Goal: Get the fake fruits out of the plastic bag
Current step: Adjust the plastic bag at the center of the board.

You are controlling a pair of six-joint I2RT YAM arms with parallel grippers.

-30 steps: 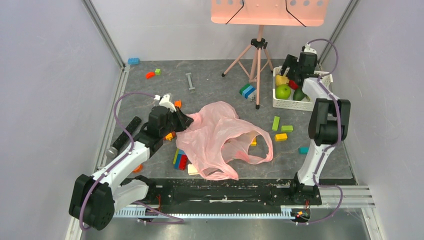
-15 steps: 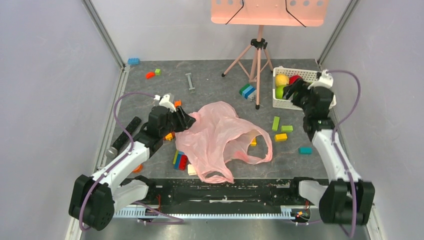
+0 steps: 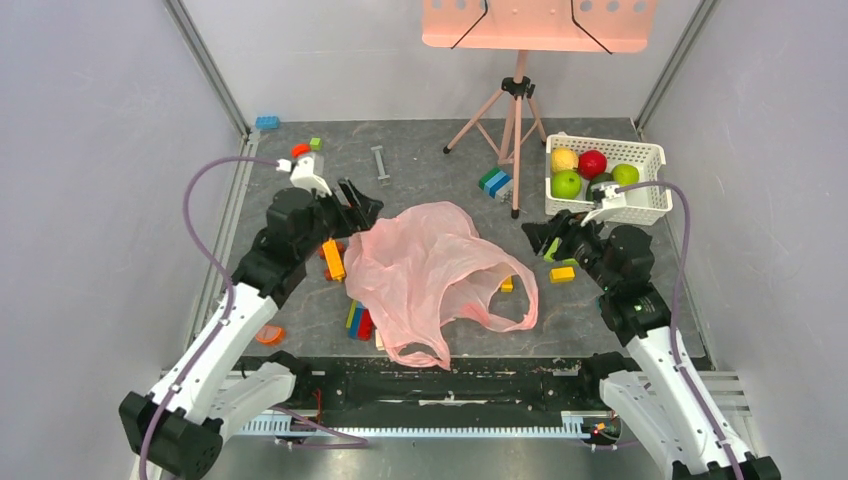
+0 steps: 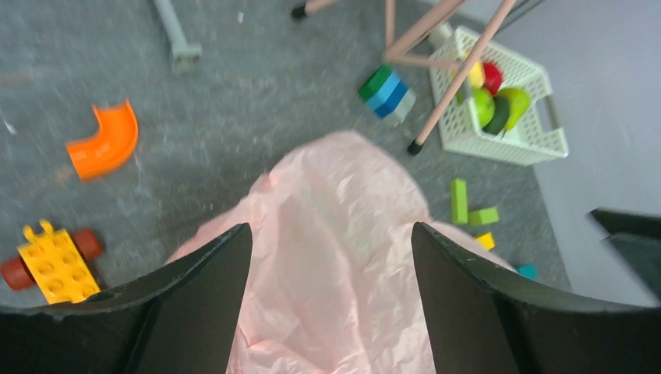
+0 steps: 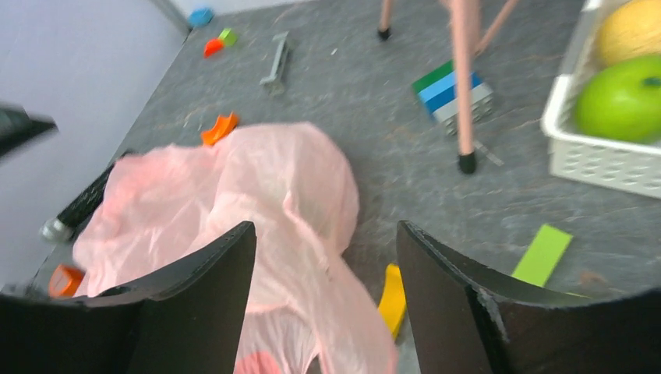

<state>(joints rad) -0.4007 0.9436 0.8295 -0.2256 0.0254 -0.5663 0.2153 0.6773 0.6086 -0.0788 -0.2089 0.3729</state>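
Note:
The pink plastic bag (image 3: 430,265) lies crumpled and flat in the middle of the grey floor, its handle loops toward the front right. No fruit shows inside it. The fake fruits sit in the white lattice basket (image 3: 645,152) at the back right: a lemon (image 3: 565,159), a red apple (image 3: 592,163), a green apple (image 3: 567,184) and a pear (image 3: 625,174). My left gripper (image 3: 360,205) hovers open over the bag's left edge, with the bag (image 4: 335,257) showing between its fingers. My right gripper (image 3: 540,238) is open just right of the bag (image 5: 234,195), holding nothing.
A pink tripod (image 3: 517,120) stands beside the basket, next to a blue-green block stack (image 3: 494,181). Loose blocks lie around the bag: a yellow brick (image 3: 562,274), a green bar (image 3: 551,246), a coloured stack (image 3: 358,320) and an orange-yellow piece (image 3: 332,260). A grey metal part (image 3: 381,163) lies further back.
My left gripper has opened, let go of the bag's left edge and drawn back and up. My right arm has swung from the basket down toward the bag. The bag has settled flatter.

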